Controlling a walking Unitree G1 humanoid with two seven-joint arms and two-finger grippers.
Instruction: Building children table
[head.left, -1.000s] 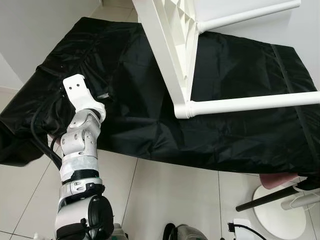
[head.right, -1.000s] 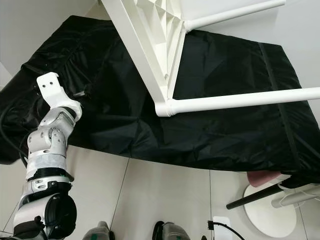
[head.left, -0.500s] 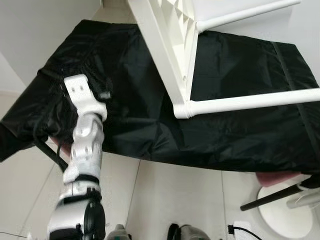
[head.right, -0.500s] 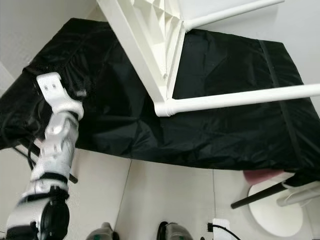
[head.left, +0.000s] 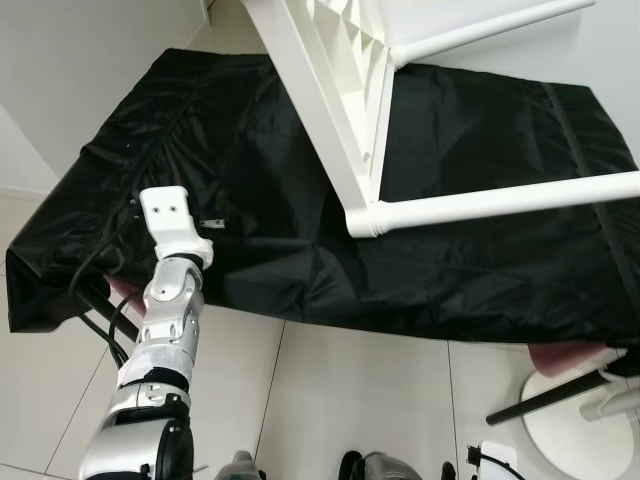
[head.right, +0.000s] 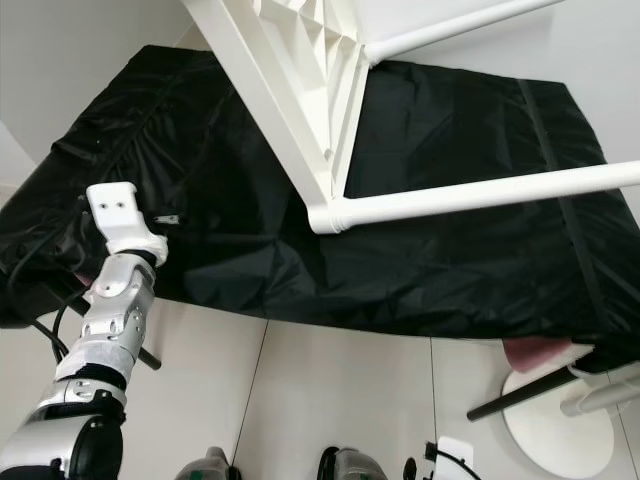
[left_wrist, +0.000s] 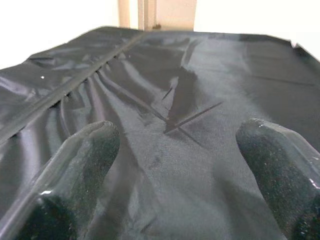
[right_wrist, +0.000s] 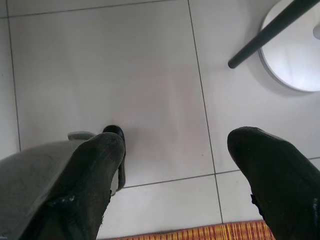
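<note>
A white children's table frame (head.left: 330, 110) stands tilted on a surface covered by a black cloth (head.left: 450, 270). One white round leg (head.left: 500, 203) runs off to the right from the frame's near corner. A second leg (head.left: 480, 30) runs off to the right higher up. My left arm (head.left: 165, 300) reaches up at the cloth's near left edge, well left of the frame. Its left gripper (left_wrist: 177, 137) is open just above the wrinkled cloth, with nothing between its fingers. The right gripper (right_wrist: 175, 142) hangs open over the tiled floor.
A white wall (head.left: 60, 80) borders the left side. At the bottom right are a round white base (head.left: 570, 430) with a black rod and a pink edge (head.left: 560, 355) under the cloth. Pale floor tiles (head.left: 350, 390) lie in front, and a striped mat edge (right_wrist: 200, 232) shows below the right gripper.
My left arm has moved only slightly and its gripper is still at about the same height over the cloth's near left edge. The whole view has shifted slightly. The table frame has not moved.
</note>
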